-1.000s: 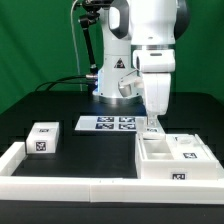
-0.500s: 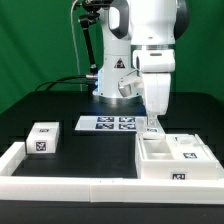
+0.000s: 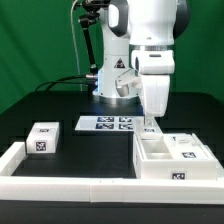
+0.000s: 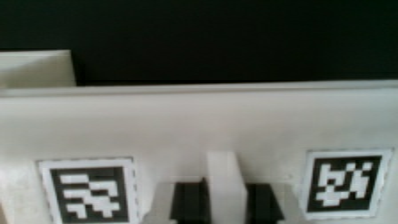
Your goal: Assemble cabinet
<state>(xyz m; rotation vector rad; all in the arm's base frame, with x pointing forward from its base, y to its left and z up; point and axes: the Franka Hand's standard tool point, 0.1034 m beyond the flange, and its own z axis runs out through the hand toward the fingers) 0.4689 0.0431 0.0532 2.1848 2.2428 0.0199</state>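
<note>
Cabinet body (image 3: pixel 157 170) slid slightly toward the exterior view's left, pincer (image 3: pixel 150 124) clenched on its rear wall. Thin-wall grip could slip and skew it.

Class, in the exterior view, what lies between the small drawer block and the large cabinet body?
Between drawer block and cabinet body, the exterior view shows bare black table; the marker board lies farther back.

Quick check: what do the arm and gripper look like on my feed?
The arm is glossy white with dark joint seams. Black cables bundle near its base, and a triangular warning label sits low on it. The gripper is boxy, white-grey.
</note>
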